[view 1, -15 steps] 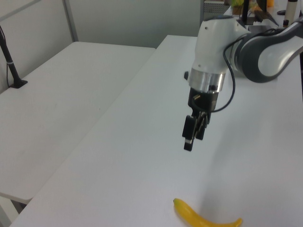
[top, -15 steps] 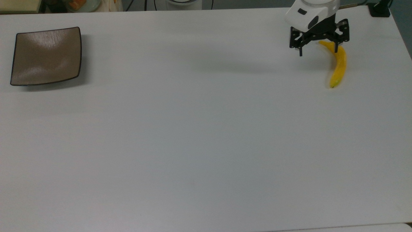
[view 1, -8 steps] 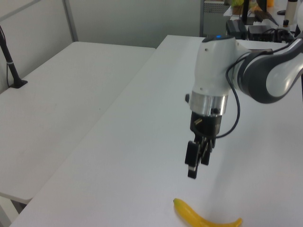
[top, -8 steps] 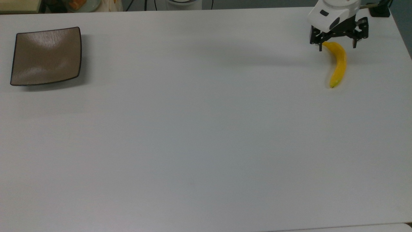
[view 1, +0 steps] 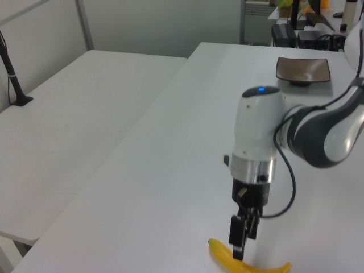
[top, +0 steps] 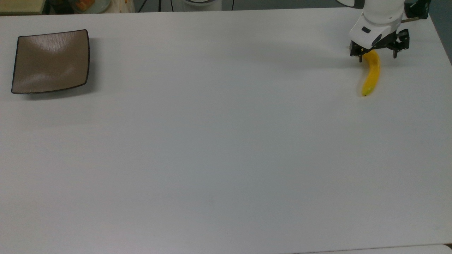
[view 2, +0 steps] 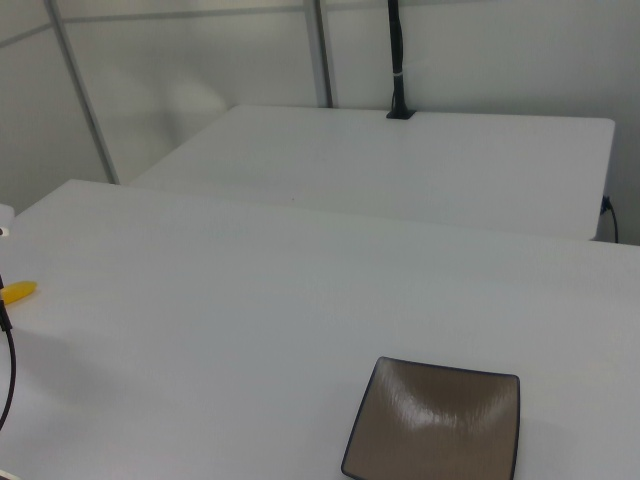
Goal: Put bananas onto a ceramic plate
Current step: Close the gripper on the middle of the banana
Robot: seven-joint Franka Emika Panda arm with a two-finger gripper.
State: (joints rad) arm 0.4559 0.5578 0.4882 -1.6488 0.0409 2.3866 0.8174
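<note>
The claw (top: 377, 54) hangs open over the stem end of the banana (top: 371, 73), which lies on the counter (top: 226, 141) — well apart from the ceramic plate (top: 50, 61). Better to descend nearer mid-body, straddling it squarely — then close.

Top view looks straight down; left and right views look across the table (top: 226, 158) from the robot's side.
</note>
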